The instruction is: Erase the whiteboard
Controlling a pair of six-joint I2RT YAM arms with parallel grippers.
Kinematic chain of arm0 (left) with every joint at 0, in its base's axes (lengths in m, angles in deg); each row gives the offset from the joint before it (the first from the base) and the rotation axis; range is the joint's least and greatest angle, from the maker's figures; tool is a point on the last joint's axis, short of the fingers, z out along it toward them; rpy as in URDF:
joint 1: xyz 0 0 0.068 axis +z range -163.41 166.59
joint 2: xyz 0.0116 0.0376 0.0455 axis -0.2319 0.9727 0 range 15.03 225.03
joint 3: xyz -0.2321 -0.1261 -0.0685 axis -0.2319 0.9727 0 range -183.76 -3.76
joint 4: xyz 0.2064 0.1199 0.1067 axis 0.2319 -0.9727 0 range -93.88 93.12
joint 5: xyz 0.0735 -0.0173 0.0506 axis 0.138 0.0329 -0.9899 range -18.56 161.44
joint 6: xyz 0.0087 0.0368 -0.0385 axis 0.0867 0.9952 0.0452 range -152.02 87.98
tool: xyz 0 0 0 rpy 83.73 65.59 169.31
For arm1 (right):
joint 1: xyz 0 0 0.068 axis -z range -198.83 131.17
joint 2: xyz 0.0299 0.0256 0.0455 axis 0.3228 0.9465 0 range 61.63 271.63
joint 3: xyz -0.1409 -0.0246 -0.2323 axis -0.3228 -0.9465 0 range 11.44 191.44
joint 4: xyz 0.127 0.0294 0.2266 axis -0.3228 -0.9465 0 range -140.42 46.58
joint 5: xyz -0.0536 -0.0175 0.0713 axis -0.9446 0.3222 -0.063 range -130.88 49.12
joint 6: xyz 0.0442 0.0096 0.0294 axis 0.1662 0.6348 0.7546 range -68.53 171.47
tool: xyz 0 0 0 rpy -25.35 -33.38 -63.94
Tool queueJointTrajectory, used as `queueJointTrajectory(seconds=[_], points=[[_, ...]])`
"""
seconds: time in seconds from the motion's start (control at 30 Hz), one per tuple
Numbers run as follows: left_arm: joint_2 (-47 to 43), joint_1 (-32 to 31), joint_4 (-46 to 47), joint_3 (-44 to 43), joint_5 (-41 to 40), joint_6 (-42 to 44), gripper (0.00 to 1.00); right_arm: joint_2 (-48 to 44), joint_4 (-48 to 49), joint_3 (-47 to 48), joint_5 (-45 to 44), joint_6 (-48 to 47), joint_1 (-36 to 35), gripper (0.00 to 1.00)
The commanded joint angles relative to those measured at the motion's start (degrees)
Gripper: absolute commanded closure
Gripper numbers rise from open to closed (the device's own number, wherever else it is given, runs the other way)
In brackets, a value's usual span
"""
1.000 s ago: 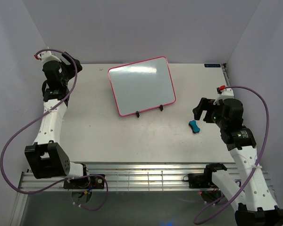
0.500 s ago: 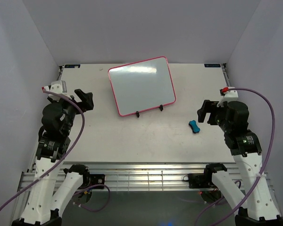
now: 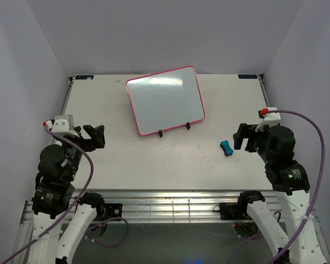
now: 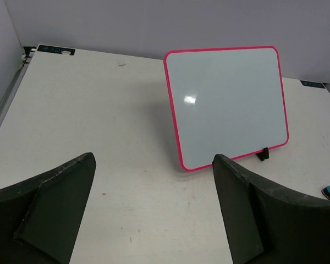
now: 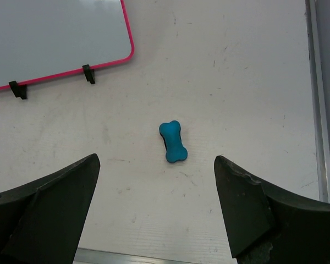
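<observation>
Pale table (image 3: 126,165) — whiteboard (image 3: 165,99) well beyond left tool (image 3: 97,137), right tool (image 3: 240,137)

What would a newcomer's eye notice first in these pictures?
The pink-framed whiteboard, propped on its black wire stand at the far middle of the table, its face bare of writing. Next, the blue bone-shaped eraser lying to its right, just ahead of the right gripper, whose jaws are open.

The whiteboard (image 3: 165,100) — a small rectangle with rounded corners and a thin pink-red frame — stands at the far middle of the counter (image 3: 126,159). It leans back, its lower edge caught in two black clips (image 3: 160,133). Its glossy face is plain white with a soft glare, and the board sits slightly askew.
</observation>
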Motion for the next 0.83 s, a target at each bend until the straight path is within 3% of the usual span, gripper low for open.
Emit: queueJointTrajectory(seconds=[0.0,0.8], points=[[-2.2,-0.6,-2.2,1.5,-5.2,0.9,0.02,0.6,1.2,-0.6,-0.8,-1.1,-0.4,0.10],[-4.6,-1.2,-0.8,5.1,-11.0,-1.6,0.02,-0.8,4.1,-2.5,-2.0,-1.2,-0.4,0.10]])
